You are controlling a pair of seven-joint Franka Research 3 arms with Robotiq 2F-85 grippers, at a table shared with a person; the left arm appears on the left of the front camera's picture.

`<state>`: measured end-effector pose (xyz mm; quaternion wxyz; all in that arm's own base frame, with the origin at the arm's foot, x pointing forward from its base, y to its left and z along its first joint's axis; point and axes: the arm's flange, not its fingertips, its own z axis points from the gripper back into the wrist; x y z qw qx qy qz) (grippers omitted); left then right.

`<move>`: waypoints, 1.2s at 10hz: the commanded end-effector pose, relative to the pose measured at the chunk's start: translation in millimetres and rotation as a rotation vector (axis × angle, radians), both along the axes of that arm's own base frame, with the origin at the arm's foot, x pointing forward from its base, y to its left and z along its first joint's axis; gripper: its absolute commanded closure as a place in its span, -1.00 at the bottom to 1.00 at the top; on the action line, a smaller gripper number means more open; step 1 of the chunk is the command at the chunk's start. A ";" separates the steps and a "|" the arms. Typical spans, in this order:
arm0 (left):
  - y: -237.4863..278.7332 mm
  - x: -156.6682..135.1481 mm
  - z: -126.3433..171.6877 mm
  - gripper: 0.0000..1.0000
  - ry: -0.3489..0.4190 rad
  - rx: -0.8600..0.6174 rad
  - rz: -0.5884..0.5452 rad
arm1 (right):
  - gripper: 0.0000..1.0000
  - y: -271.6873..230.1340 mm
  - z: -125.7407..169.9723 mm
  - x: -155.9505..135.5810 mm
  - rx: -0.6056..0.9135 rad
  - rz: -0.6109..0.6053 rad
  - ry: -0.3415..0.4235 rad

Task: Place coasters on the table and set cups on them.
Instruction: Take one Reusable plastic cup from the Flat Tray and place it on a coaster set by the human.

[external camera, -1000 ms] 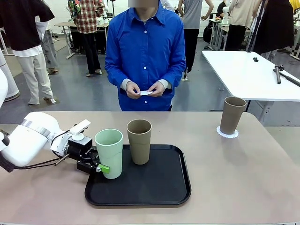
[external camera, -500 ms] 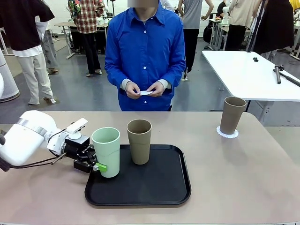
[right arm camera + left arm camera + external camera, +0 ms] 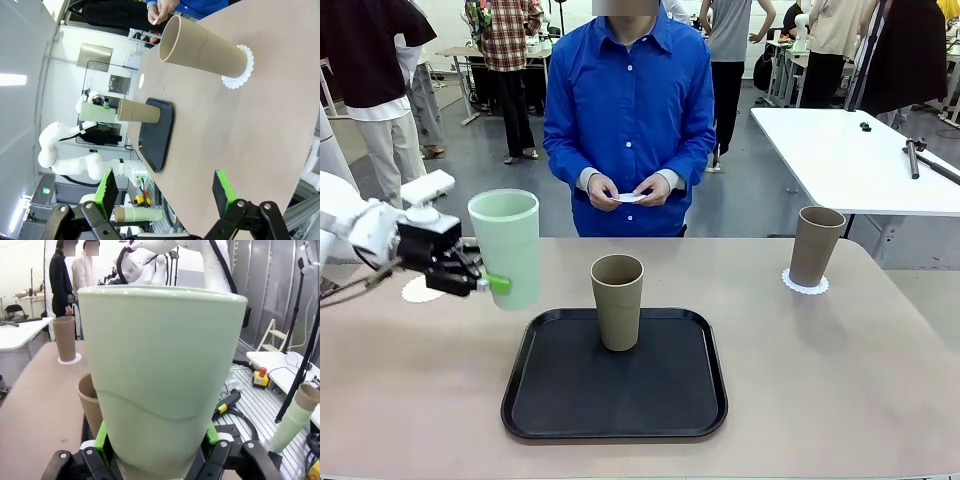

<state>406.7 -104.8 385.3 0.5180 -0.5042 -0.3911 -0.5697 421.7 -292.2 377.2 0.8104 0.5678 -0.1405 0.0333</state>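
The L gripper (image 3: 492,284), at mid-left of the front view, is pinched on the lower part of the mint cup (image 3: 506,245), w/ a green pad pressed on each side. The cup is held upright; it is pale green, matte, tapered, w/o handle. It appears raised above the table (image 3: 820,380), just left of the black tray (image 3: 700,400). A white coaster (image 3: 418,290) is partly hidden behind the gripper, near the left edge. The R gripper (image 3: 165,195) is spread wide, nothing between the pads. A tan cup (image 3: 617,300) is stood in the tray's far half. A second tan cup (image 3: 816,245) is stood on a lacy coaster (image 3: 805,285) at upper right. Bare table is seen right of the tray and along the bottom edge.
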 end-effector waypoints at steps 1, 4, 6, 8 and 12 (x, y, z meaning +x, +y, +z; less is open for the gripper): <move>-3.5 -12.4 35.2 -0.38 -0.007 -0.003 0.019 | -1.00 -0.1 0.0 -0.2 -0.005 0.000 0.003; -3.1 -14.6 49.3 -0.38 -0.004 -0.015 0.013 | -1.00 -0.1 0.0 -0.2 -0.005 0.000 0.003; -2.3 -11.1 55.1 -0.38 -0.029 0.011 0.014 | -1.00 -0.1 0.0 -0.2 -0.005 0.000 0.003; -2.3 -11.1 55.1 -0.38 -0.029 0.011 0.014 | -1.00 -0.1 0.0 -0.2 -0.005 0.000 0.003; 61.9 35.1 29.6 -0.67 -0.071 0.019 0.071 | -1.00 -0.1 0.0 -0.2 -0.005 0.000 0.003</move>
